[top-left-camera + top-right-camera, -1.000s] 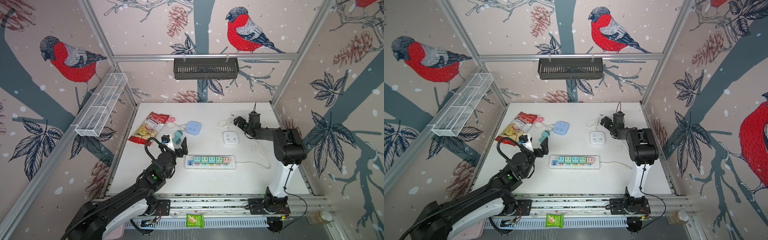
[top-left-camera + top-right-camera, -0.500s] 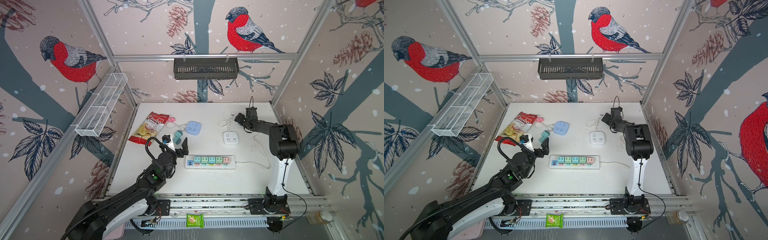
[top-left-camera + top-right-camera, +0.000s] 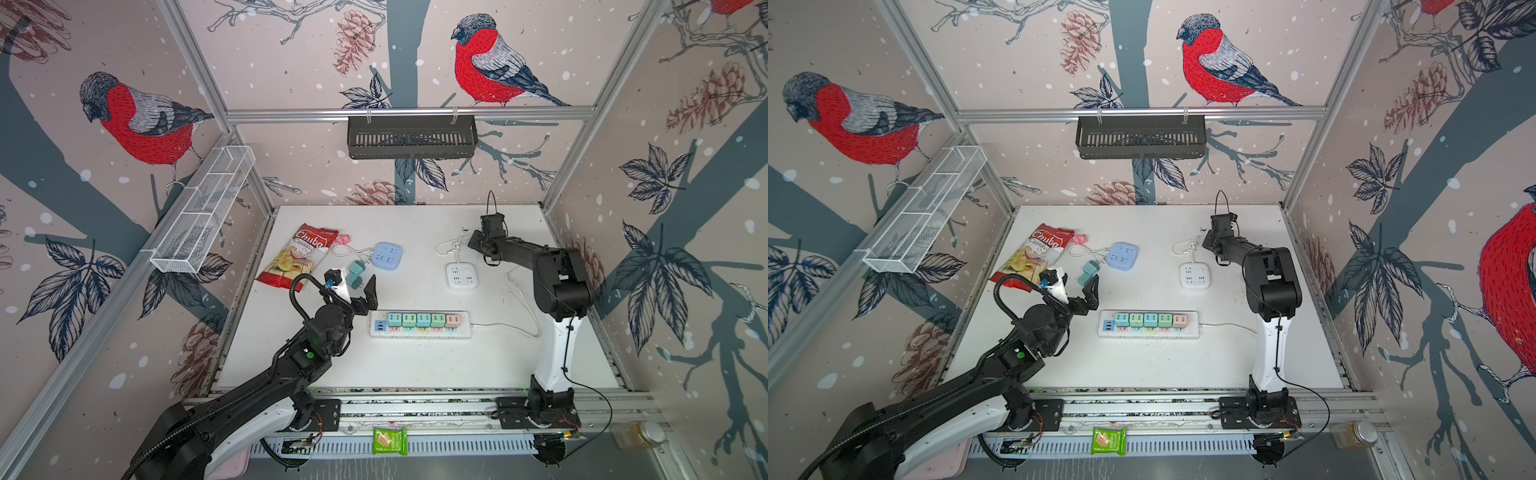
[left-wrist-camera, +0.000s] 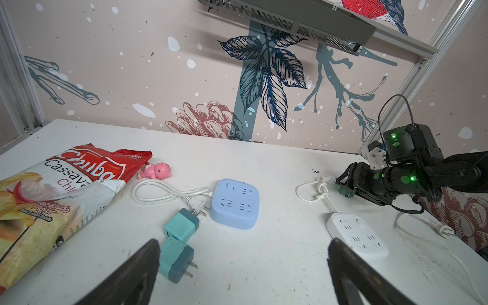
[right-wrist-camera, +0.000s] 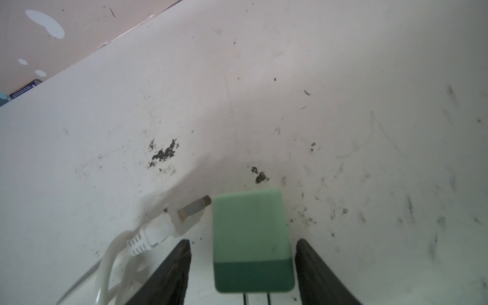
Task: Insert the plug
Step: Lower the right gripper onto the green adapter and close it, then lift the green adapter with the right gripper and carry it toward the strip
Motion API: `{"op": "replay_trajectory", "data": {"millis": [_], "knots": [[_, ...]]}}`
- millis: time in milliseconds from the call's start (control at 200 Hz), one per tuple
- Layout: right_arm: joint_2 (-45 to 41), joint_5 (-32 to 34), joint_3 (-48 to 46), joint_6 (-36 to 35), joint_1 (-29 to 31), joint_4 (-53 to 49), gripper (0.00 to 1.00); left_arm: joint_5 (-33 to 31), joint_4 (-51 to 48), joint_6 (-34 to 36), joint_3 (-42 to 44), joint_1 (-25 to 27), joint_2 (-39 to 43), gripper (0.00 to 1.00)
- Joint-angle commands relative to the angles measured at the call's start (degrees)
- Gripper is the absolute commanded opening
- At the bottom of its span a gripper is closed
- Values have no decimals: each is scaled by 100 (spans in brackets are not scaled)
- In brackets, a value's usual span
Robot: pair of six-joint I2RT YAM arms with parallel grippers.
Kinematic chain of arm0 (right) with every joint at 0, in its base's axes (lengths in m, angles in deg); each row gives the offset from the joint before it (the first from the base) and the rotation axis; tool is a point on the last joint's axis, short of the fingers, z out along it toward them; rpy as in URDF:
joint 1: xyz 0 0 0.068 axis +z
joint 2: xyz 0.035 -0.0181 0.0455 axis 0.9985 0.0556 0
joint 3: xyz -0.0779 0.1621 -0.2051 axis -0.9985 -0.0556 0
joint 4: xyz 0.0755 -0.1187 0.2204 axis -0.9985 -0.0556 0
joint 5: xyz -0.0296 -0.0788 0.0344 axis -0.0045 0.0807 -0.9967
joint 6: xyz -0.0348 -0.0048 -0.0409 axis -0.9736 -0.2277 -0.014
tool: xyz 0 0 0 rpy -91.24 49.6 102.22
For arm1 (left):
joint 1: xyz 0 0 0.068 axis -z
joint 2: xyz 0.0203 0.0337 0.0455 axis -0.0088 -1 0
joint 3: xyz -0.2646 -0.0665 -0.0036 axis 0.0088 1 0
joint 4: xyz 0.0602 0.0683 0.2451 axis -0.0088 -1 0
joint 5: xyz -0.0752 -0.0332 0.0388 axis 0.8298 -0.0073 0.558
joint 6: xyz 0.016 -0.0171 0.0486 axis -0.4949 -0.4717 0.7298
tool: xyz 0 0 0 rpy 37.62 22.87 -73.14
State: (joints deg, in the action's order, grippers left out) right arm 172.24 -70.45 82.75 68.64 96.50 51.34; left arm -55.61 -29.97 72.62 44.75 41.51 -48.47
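Two fingers [image 5: 174, 269] of the right gripper [image 5: 243, 240] flank the green plug [image 5: 250, 224]

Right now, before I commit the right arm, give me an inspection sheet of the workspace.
Surface: white table, dirt specks.
Job's things: green plug lying between the right pincer's fingers; strip with five adapters seated; blue socket; white socket; teal plugs loose.
Clutter: chips bag; pink toy.
Grippers: left pincer open, empty, near the teal plugs; right pincer straddles the green plug, gap at one finger, not clamped.
Cables: knotted cord beside the green plug; strip cord trails toward the right arm.
Surroundings: black basket and wire shelf on the walls; snack packet and jar beyond the front rail.
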Motion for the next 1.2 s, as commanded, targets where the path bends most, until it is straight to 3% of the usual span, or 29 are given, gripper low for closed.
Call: {"op": "replay_trajectory", "data": {"millis": [0,410,665,936,1196], "knots": [[66,217,86,-130,16,-166,59,-15,270,-101,-63,-9,31,98],[452,412,572,-333,119,-667,50,-2,242,-101,-71,-3,45,98],[365,482,378,-344,147,-619,45,-2,211,-106,-72,-5,91,98],[181,-140,-10,-333,-55,-258,41,-7,176,-100,-72,-10,132,98],[-866,133,-1458,-410,153,962,40,-6,176,-104,-85,-10,123,98]]}}
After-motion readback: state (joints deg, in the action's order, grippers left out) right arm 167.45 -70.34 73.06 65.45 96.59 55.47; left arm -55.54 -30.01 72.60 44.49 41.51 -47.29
